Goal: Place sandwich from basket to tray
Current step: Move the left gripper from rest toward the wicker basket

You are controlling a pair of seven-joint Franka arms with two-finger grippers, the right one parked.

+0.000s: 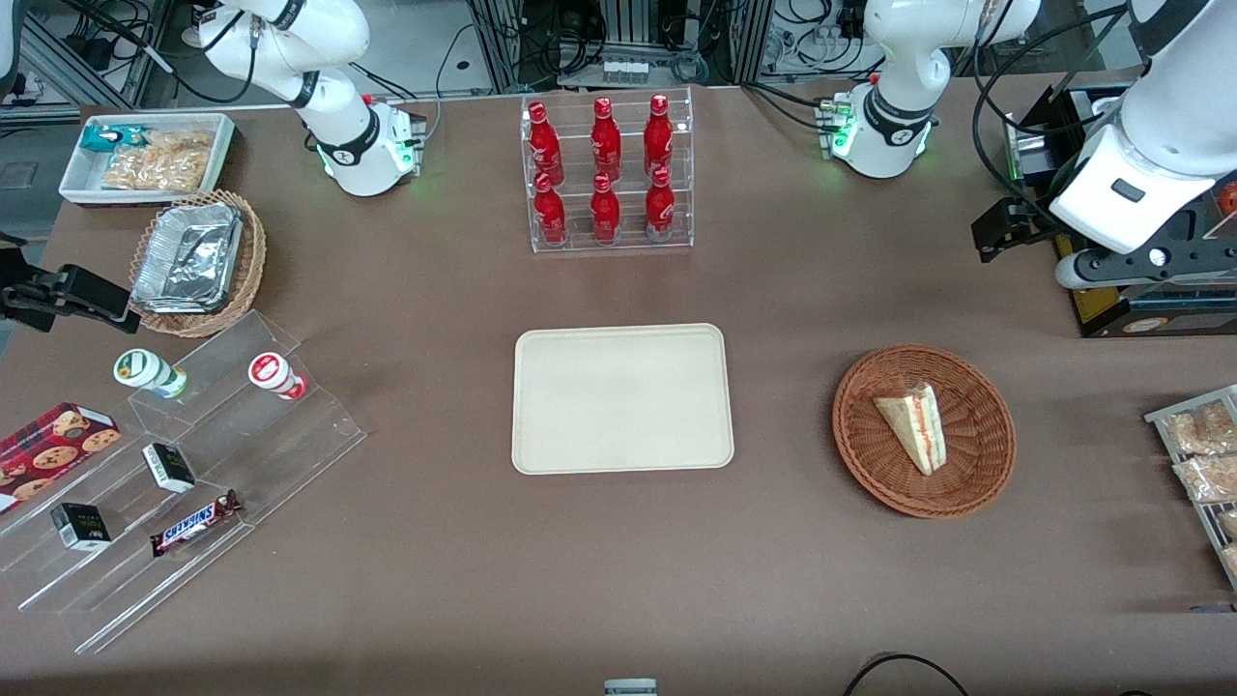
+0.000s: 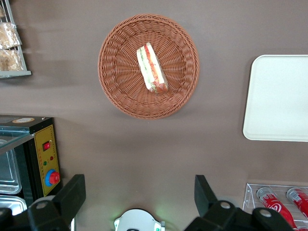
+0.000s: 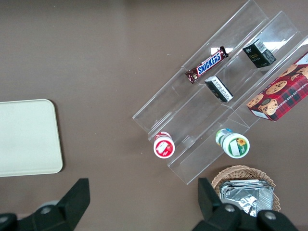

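1. The gripper [image 2: 139, 192] hangs high over the table [image 1: 618, 570] with its two fingers [image 2: 72, 192] spread wide. Nothing sits between them and they touch nothing.
2. In the front view the gripper [image 1: 1010, 232] shows as a dark claw at the working arm's end of the table, farther from the front camera than the basket [image 1: 925, 431] and well apart from it.
3. The sandwich [image 1: 913, 425] lies in the basket, on its woven floor near the middle. It is a pale triangular wedge on its side, with its point toward the front camera.
4. In the left wrist view the sandwich [image 2: 151, 68] shows its cut edge, with red-pink and cream layers between white bread. The round reddish-brown basket [image 2: 115, 62] rings it on all sides.
5. The tray [image 1: 620, 398] lies flat at the middle of the table, bare, beside the basket and apart from it. It is cream-beige with rounded corners and a low rim.
6. A clear rack of red bottles [image 1: 607, 169] stands farther from the front camera than the tray.
7. A black box with a yellow panel and red knob [image 2: 46, 161] shows near the gripper in the left wrist view.
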